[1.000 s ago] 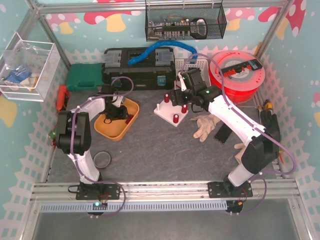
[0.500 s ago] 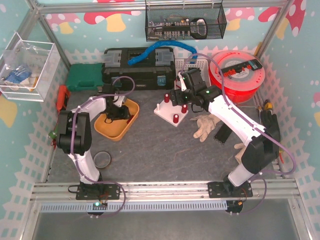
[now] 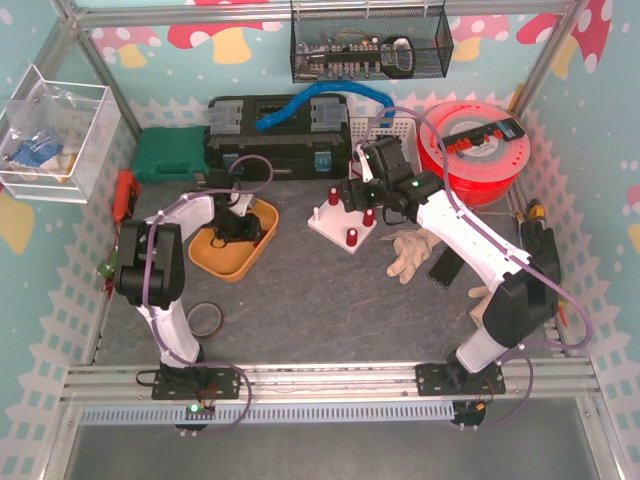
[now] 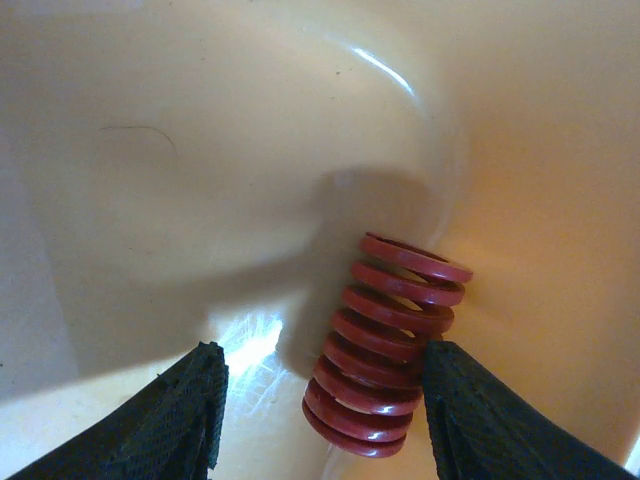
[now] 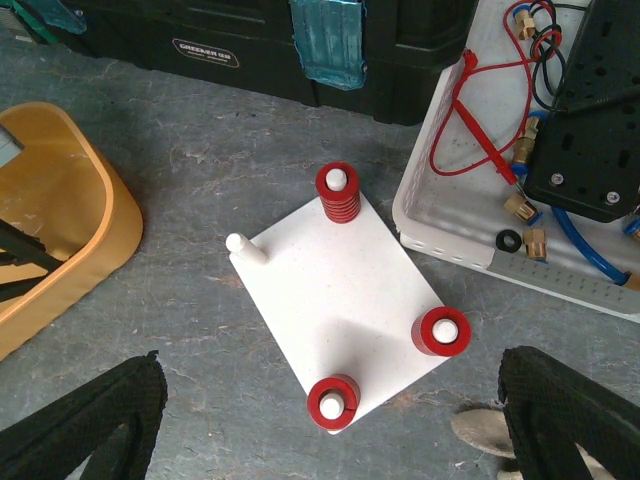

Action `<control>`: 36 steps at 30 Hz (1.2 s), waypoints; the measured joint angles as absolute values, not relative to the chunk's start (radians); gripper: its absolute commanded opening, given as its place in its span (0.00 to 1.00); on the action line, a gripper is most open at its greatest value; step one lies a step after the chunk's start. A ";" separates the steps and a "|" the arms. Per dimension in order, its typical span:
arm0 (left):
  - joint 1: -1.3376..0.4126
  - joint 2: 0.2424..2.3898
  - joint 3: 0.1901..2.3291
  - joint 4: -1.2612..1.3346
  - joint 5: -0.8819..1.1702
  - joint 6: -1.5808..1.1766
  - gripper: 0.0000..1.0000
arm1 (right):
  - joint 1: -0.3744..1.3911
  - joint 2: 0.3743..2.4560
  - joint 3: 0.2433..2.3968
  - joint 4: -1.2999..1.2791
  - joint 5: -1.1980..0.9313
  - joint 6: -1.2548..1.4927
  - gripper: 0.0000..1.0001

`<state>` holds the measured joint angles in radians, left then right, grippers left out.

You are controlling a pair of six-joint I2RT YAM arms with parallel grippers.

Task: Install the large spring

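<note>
A large red spring (image 4: 388,345) lies in the orange bowl (image 3: 222,262) against its inner wall. My left gripper (image 4: 320,410) is down inside the bowl, open, one black finger on each side of the spring; the right finger touches or nearly touches its coils. The white peg board (image 5: 340,290) stands on the grey mat, with red springs on three pegs and one bare white peg (image 5: 243,246) at its left corner. My right gripper (image 5: 330,420) hangs open and empty above the board. In the top view the left gripper (image 3: 232,230) is in the bowl and the right gripper (image 3: 358,195) is over the board (image 3: 342,226).
A black toolbox (image 3: 275,135) stands behind the bowl and board. A white tray (image 5: 480,235) with cables and fittings lies right of the board. A red filament spool (image 3: 478,150), a pair of gloves (image 3: 415,250) and a tape ring (image 3: 205,320) are also on the mat.
The left arm has shifted slightly at the bowl. The right arm has hardly moved.
</note>
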<state>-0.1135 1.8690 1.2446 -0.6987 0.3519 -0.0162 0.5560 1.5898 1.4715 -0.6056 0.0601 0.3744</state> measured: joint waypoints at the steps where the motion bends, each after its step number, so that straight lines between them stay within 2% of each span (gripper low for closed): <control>1: -0.113 1.874 1.245 -0.700 0.348 -0.014 0.55 | 0.556 1.590 1.472 -0.606 0.060 0.374 0.90; 22: -0.120 1.912 1.273 -0.706 0.373 0.015 0.62 | 0.555 1.590 1.472 -0.606 0.064 0.372 0.90; 36: -0.130 1.913 1.283 -0.710 0.265 0.015 0.52 | 0.555 1.590 1.472 -0.606 0.064 0.372 0.90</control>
